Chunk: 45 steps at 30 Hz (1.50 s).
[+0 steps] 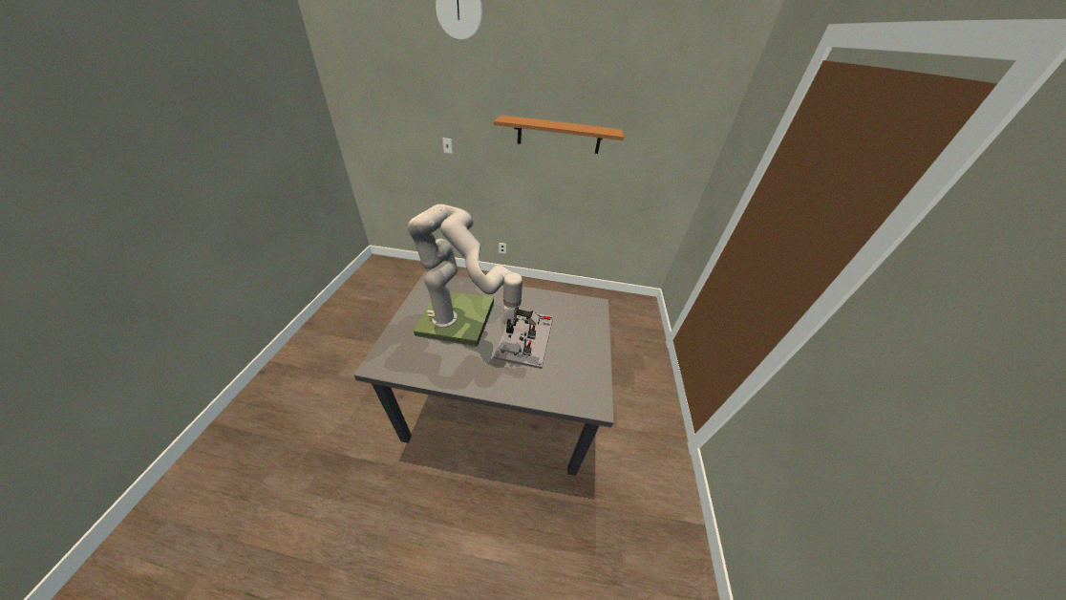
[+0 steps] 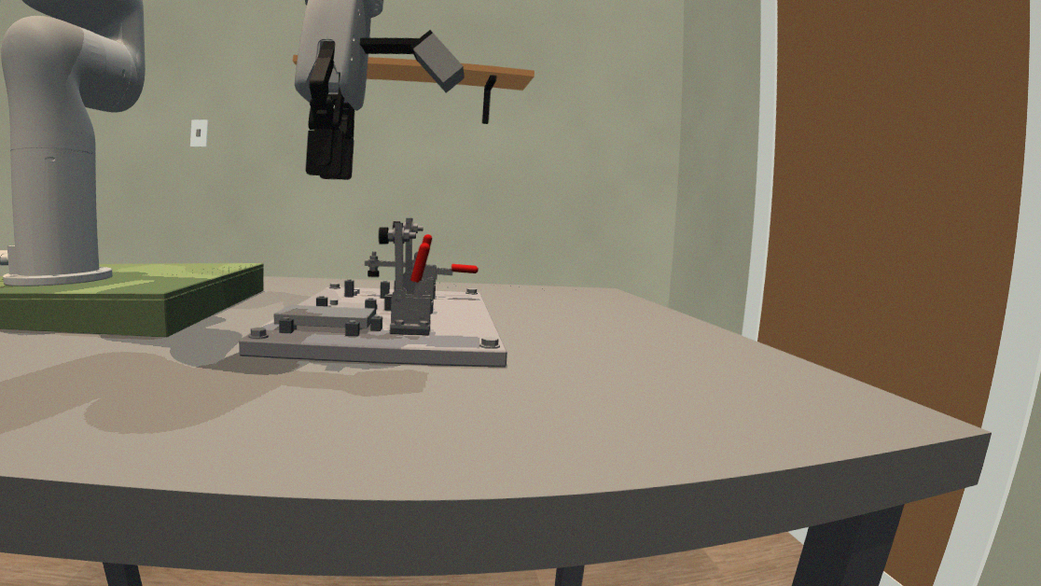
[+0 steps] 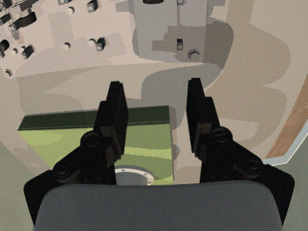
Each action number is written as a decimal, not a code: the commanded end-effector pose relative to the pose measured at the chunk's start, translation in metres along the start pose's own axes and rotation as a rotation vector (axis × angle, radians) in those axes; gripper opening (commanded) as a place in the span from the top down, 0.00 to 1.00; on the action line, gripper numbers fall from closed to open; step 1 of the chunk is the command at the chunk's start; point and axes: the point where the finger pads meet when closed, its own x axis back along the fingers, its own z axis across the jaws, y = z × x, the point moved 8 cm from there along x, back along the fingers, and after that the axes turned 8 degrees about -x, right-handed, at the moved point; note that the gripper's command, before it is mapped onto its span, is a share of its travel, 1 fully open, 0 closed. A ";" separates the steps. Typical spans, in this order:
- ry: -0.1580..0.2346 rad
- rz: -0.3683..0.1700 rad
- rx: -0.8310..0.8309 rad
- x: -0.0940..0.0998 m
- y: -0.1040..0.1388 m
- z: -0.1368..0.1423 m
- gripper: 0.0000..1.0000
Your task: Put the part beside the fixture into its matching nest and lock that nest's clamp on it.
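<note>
The grey fixture plate (image 2: 371, 342) lies on the table and carries several nests with toggle clamps. The flat grey part (image 2: 325, 316) lies in the nest nearest the front of the plate, between dark blocks; it also shows in the wrist view (image 3: 163, 26). The clamp at that nest has its red handle (image 2: 421, 258) tilted up and its bar standing upright. Another clamp's red handle (image 2: 464, 268) lies level. My gripper (image 2: 329, 171) (image 3: 156, 95) hangs high above the plate's left part, fingers half apart with nothing between them.
The arm stands on a green base (image 2: 123, 295) left of the plate, also under the fingers in the wrist view (image 3: 98, 143). A wall shelf (image 2: 451, 73) is behind.
</note>
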 end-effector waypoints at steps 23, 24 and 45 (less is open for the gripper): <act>0.001 0.003 0.000 0.037 -0.033 -0.005 0.53; 0.001 0.003 0.000 0.037 -0.038 -0.006 0.53; 0.001 0.003 0.000 0.037 -0.089 -0.013 0.53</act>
